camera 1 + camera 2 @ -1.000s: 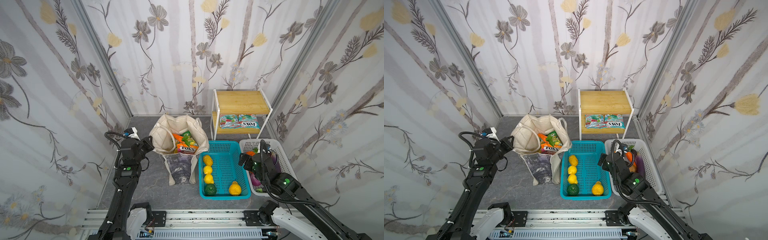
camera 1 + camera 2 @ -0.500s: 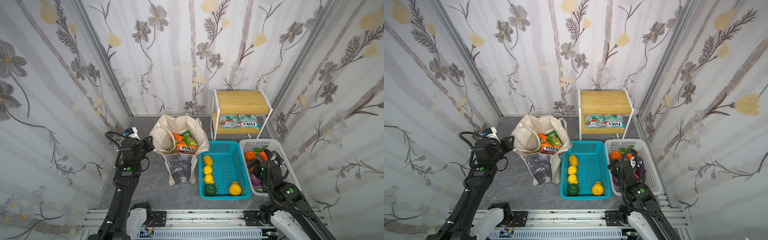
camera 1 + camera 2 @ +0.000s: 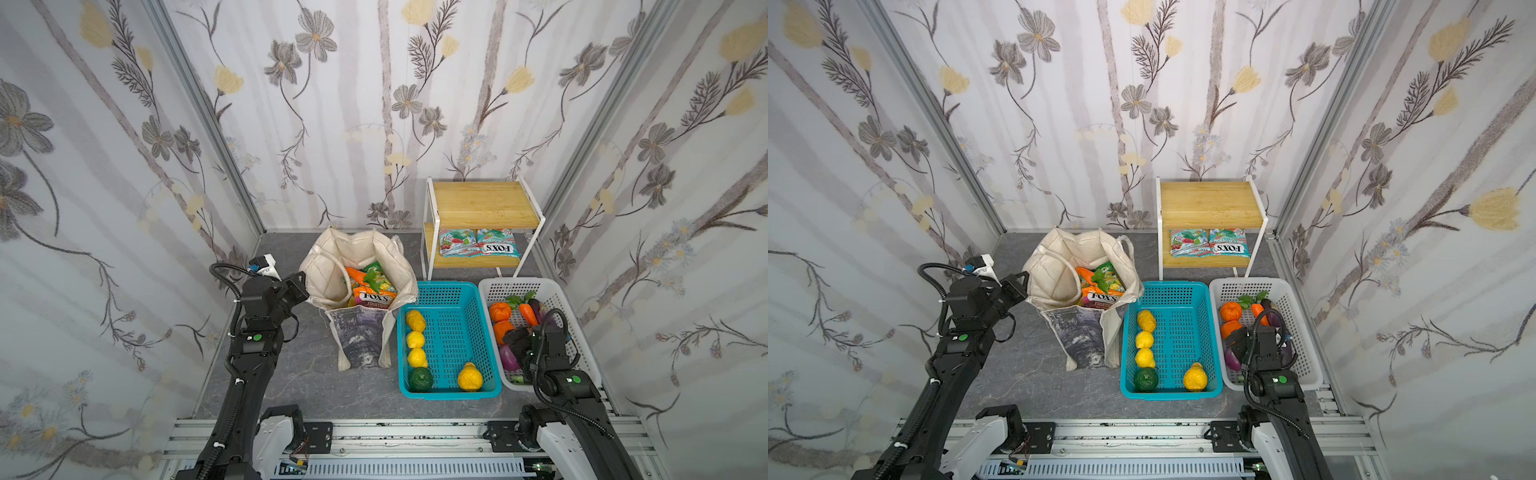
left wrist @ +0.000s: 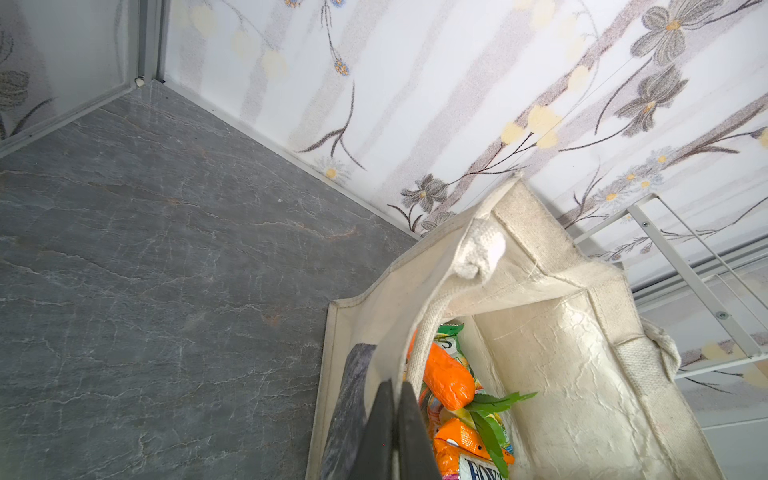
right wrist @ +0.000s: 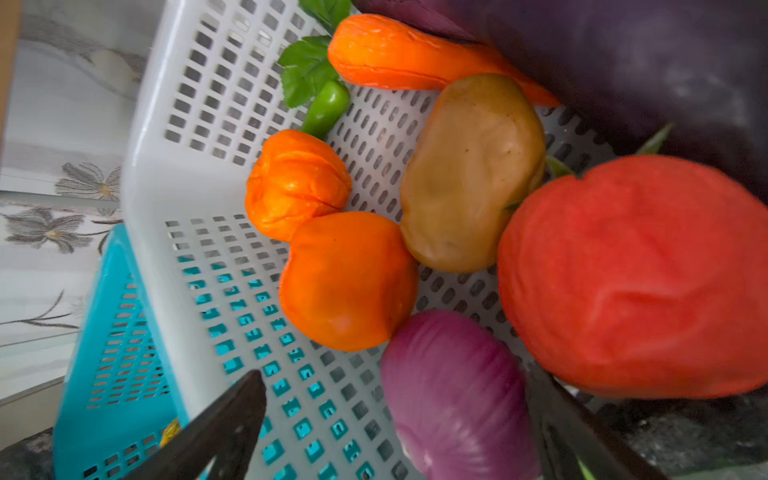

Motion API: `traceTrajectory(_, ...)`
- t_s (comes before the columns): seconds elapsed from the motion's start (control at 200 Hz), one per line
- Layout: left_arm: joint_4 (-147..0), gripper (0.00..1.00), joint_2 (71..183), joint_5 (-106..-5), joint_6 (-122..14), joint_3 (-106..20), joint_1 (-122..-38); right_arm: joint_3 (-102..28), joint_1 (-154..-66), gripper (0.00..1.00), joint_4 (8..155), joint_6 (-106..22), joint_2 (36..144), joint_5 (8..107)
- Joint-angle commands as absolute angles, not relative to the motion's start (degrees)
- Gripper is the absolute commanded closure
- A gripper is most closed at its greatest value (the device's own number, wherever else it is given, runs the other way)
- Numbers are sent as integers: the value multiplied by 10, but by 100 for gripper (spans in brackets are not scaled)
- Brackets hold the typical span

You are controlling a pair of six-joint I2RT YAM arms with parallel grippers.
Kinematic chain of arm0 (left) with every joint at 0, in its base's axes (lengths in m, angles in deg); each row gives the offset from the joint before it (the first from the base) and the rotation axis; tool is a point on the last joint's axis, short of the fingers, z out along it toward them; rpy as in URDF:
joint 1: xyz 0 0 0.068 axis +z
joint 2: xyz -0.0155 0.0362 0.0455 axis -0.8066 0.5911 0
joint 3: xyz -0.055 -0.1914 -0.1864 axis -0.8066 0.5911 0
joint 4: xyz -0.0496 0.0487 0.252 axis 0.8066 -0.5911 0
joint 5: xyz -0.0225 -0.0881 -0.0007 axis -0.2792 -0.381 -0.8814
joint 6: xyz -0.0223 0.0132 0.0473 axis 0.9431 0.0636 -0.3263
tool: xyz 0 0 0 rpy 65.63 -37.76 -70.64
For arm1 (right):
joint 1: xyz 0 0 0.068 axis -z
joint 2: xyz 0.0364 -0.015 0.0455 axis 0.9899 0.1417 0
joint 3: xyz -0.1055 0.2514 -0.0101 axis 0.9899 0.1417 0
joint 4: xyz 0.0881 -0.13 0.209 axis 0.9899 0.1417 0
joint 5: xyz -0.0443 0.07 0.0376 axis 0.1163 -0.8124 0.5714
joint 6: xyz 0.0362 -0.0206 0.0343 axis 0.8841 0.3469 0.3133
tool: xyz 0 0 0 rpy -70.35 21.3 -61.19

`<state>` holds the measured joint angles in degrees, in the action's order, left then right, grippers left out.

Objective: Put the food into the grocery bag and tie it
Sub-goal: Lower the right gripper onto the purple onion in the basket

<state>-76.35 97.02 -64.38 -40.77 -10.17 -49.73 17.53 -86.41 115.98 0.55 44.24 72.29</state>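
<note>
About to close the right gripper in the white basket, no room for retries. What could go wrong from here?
The open right gripper straddles the purple onion, crowded by the red tomato; a finger could catch the tomato, or the round onion could squirt out.
The left gripper is shut on the grocery bag rim; if that thin pinch slips, the soft mouth may sag shut.

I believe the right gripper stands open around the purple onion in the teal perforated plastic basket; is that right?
Not quite: the right wrist view shows the open right gripper around the purple onion in the white perforated plastic basket; the teal perforated plastic basket stands beside it.
</note>
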Motion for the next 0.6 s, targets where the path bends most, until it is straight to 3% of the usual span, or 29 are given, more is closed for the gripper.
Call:
traceTrajectory(0.0,-747,100,969,-647,-406,-106,-498,179,-846,3,1143,14,459,667)
traceTrajectory(0.6,-747,100,970,-645,-406,-105,-500,213,-779,14,1091,-5,511,655)
